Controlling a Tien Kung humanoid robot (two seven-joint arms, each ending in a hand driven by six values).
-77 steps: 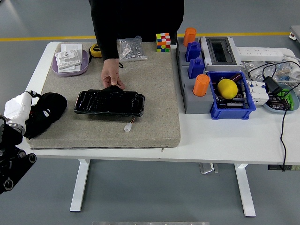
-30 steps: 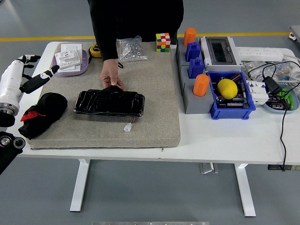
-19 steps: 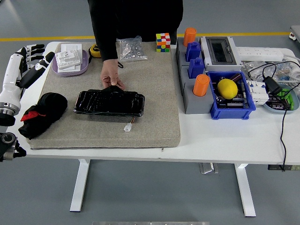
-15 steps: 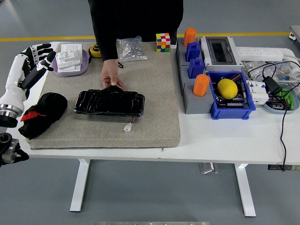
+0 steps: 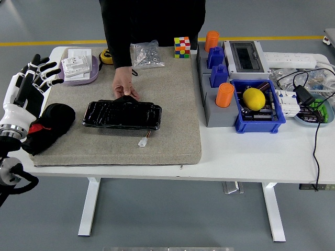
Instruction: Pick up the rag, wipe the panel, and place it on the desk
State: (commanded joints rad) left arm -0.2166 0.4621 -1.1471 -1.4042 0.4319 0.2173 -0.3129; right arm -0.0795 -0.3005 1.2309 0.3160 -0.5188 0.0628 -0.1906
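Now the left hand (image 5: pixel 32 83) hovers at the left edge of the frame, fingers spread and empty, high up and well clear of the black rag (image 5: pixel 49 124) lying on the grey mat (image 5: pixel 172 120). Centre frame, a person's hand (image 5: pixel 124 86) pins the black panel (image 5: pixel 122 115), likely steadying it for wiping.

I see a crumpled black rag (image 5: pixel 48 127) with a red patch lying at the left edge of a grey mat on the white bench (image 5: pixel 251 154), and just to its right a glossy black rectangular panel (image 5: pixel 122 114) lying flat, its long side running left to right.
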